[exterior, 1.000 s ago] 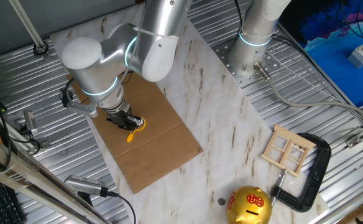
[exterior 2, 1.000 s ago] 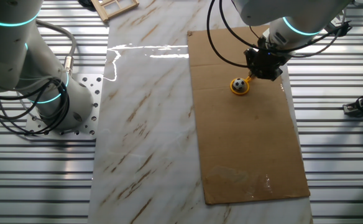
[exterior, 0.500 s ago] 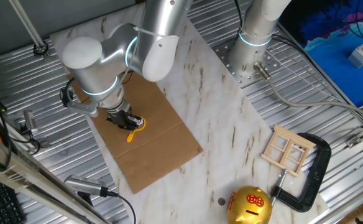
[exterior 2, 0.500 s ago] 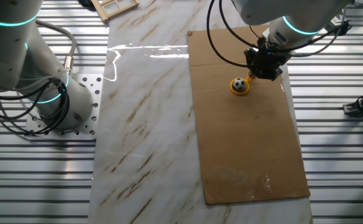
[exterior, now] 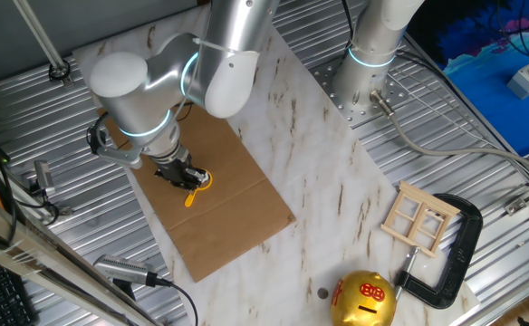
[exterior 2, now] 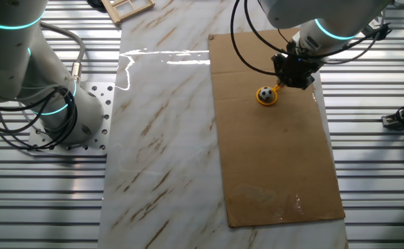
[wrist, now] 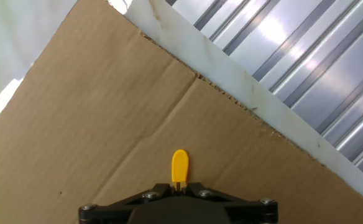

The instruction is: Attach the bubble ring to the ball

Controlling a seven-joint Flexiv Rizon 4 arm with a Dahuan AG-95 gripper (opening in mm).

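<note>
**Other fixed view: hoop sat around ball on cardboard**

The bubble ring (exterior 2: 267,96) lay on the cardboard sheet (exterior 2: 271,152), its hoop encircling the ball (exterior 2: 265,93), handle running up-right into the gripper (exterior 2: 293,75), which pinched it. The hand view showed only the handle's tip (wrist: 179,165) past the fingers; the ball was hidden there. Red marks on the gold piggy bank (exterior: 364,299) were unreadable.
</note>
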